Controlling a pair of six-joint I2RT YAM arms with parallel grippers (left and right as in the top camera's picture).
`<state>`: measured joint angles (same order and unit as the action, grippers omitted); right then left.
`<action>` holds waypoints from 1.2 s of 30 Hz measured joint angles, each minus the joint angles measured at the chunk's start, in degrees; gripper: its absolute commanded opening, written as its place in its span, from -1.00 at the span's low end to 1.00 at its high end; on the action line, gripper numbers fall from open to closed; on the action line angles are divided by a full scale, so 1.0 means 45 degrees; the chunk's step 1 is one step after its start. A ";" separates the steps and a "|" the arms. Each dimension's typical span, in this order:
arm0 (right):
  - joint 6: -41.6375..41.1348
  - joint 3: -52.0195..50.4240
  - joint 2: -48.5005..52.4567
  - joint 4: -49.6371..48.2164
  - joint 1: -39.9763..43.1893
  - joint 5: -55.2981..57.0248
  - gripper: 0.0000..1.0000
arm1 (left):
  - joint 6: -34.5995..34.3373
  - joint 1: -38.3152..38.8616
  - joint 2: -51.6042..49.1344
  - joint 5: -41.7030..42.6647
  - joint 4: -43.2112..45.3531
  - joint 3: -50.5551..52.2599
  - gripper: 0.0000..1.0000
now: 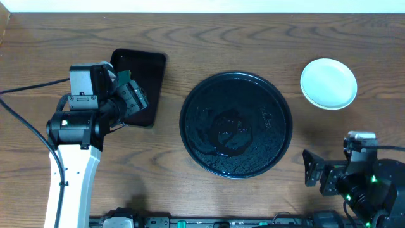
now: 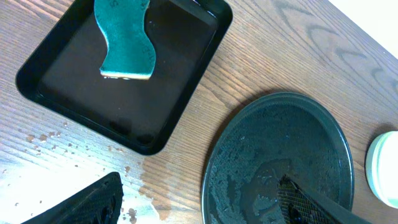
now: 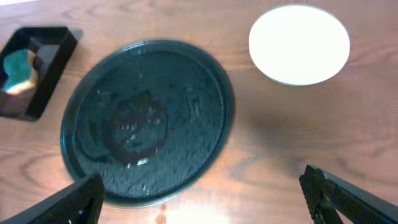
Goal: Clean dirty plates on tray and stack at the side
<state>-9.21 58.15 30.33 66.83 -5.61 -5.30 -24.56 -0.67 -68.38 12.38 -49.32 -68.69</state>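
The round black tray (image 1: pixel 235 123) lies mid-table, wet and bare of plates; it also shows in the left wrist view (image 2: pixel 280 155) and the right wrist view (image 3: pixel 149 112). A pale mint-white plate (image 1: pixel 328 83) sits on the table to the tray's far right, clean on top (image 3: pixel 298 43); its edge shows in the left wrist view (image 2: pixel 385 168). I cannot tell whether other plates lie under it. My left gripper (image 1: pixel 133 96) hangs open and empty (image 2: pixel 199 208) over the rectangular tray's near edge. My right gripper (image 1: pixel 316 174) is open and empty (image 3: pixel 205 205) near the front right.
A smaller rectangular black tray (image 1: pixel 149 66) stands at the left (image 2: pixel 56 93) and holds a green sponge (image 2: pixel 124 43), also seen in the right wrist view (image 3: pixel 18 65). A wet patch with droplets (image 2: pixel 146 186) marks the wood between the two trays.
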 measured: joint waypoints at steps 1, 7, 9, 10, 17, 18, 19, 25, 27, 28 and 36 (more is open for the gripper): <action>0.0112 -0.0257 -0.0180 -0.0296 0.0000 0.0010 0.98 | 0.0000 0.0000 0.0000 0.0000 0.0000 0.0000 0.60; 0.0447 -0.2667 -0.1506 -0.2934 0.0000 -0.0078 0.99 | 0.0000 0.0000 0.0000 0.0053 -0.0005 0.0000 0.60; 0.0670 -0.3745 -0.2103 -0.4551 0.0000 -0.0418 0.98 | 0.0000 0.0000 0.0000 0.0087 -0.0010 -0.0005 0.61; 0.0806 -0.4187 -0.2361 -0.5037 0.0000 -0.0607 0.99 | 0.0000 0.0000 0.0000 0.0087 -0.0005 -0.0005 0.60; 0.1428 -0.6975 -0.4109 -0.7635 0.0000 -0.1666 0.99 | 0.0000 0.0000 0.0000 0.0097 -0.0010 -0.0005 0.60; 0.1472 -0.7325 -0.4376 -0.7970 0.0000 -0.1744 0.98 | 0.0000 0.0000 0.0000 0.0097 -0.0010 0.0000 0.60; 0.1496 -0.7553 -0.4561 -0.8155 0.0000 -0.1787 0.98 | 0.0000 0.0000 0.0000 0.0097 -0.0010 0.0000 0.60; 0.1549 -0.9194 -0.5950 -0.9772 0.0000 -0.1938 0.98 | 0.0000 0.0000 0.0000 0.0097 -0.0010 -0.0005 0.60; 0.1554 -0.9598 -0.6271 -1.0093 0.0000 -0.1962 0.98 | 0.0000 0.0000 0.0000 0.0102 -0.0010 -0.0005 0.60; 0.1564 -0.9821 -0.6407 -1.0331 0.0000 -0.1977 0.99 | 0.0000 0.0000 0.0000 0.0117 -0.0010 -0.0005 0.61; 0.1588 -1.0914 -0.6557 -1.1871 0.0000 -0.1991 0.99 | 0.0000 0.0000 0.0000 0.0136 -0.0010 -0.0005 0.60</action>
<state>-2.07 9.04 0.82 13.41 -5.61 -14.26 -24.56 -0.67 -68.38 12.99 -49.36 -68.71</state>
